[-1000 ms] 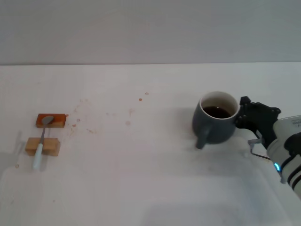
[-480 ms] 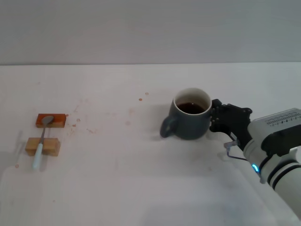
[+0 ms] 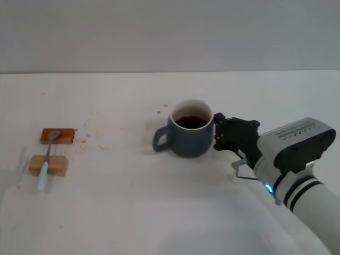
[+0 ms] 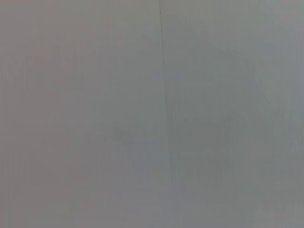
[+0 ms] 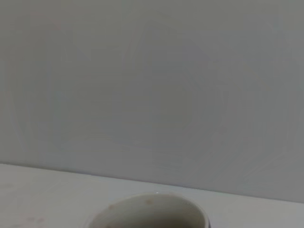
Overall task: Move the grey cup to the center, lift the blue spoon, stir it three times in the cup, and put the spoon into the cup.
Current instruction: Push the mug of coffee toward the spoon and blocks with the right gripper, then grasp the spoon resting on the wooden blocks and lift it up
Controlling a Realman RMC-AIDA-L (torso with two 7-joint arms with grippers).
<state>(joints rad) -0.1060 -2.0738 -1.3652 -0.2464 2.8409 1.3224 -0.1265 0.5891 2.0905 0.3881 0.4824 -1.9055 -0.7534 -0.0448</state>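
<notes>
Right gripper (image 3: 219, 134) presses against grey cup (image 3: 189, 136), grip state unclear, near table centre; next: left arm fetches blue spoon (image 3: 46, 160).

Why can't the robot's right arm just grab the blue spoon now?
Probably not from there: the right gripper is at the grey cup, and the blue spoon lies far across the table on two blocks.

Grey cup (image 3: 188, 136) mid-table, right claw (image 3: 219, 134) touching; blue spoon (image 3: 47, 159) far left
</notes>
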